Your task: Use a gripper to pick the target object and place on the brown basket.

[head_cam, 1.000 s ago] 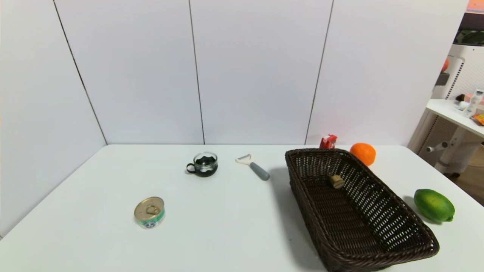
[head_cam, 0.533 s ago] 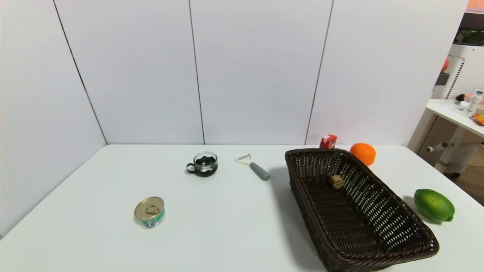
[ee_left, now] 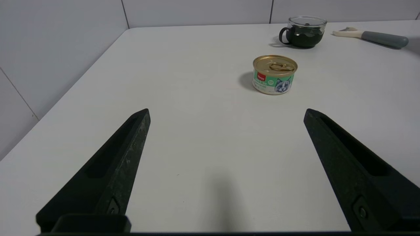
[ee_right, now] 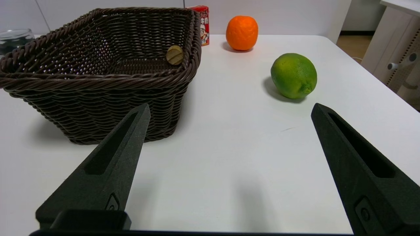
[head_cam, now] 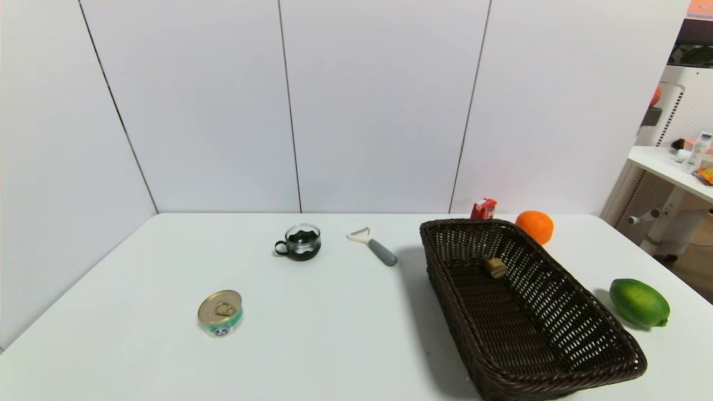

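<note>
The small tan-brown nut (head_cam: 495,268) lies inside the brown basket (head_cam: 445,278), against its far-right wall; it also shows in the right wrist view (ee_right: 174,55), inside the basket (ee_right: 98,82). Neither arm shows in the head view. My right gripper (ee_right: 229,109) is open and empty, low over the table at the near side, in front of the basket's near end. My left gripper (ee_left: 226,111) is open and empty over the table's near left part, short of the gold-lidded can (ee_left: 275,74).
The can (head_cam: 220,313) stands front left. A dark glass cup (head_cam: 301,241) and a grey-handled peeler (head_cam: 374,245) lie mid-table. A red carton (head_cam: 483,208) and an orange (head_cam: 535,226) sit behind the basket, a green fruit (head_cam: 639,302) to its right.
</note>
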`<state>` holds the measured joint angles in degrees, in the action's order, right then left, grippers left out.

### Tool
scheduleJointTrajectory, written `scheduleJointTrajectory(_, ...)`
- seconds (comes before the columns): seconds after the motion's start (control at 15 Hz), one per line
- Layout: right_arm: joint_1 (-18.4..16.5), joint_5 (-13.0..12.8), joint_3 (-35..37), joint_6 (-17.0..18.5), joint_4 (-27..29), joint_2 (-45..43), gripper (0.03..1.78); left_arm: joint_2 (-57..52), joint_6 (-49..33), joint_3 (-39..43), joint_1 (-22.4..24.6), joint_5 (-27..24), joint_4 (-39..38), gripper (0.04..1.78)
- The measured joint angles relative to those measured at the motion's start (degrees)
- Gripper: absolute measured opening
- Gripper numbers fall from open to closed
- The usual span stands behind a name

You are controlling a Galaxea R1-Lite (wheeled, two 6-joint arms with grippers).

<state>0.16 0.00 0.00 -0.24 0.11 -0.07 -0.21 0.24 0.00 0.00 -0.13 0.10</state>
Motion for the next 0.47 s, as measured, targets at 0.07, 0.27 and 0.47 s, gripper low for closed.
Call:
scheduleJointTrajectory(0.07,0.00,0.00,0.00,-0.24,0.05,0.00,1.70,0.00,-0.02,0.00,0.00,-0.02,0.00,1.69)
scheduleJointTrajectory(0.27,0.00,0.02,0.00,-0.38,0.13,0.00,1.70,0.00,0.02,0.00,0.00,-0.05,0.00,1.69)
scheduleJointTrajectory(0.47,0.00,0.00,0.00,-0.06,0.05,0.00,1.70,0.00,0.02,-0.02,-0.02,-0.02,0.01,1.69)
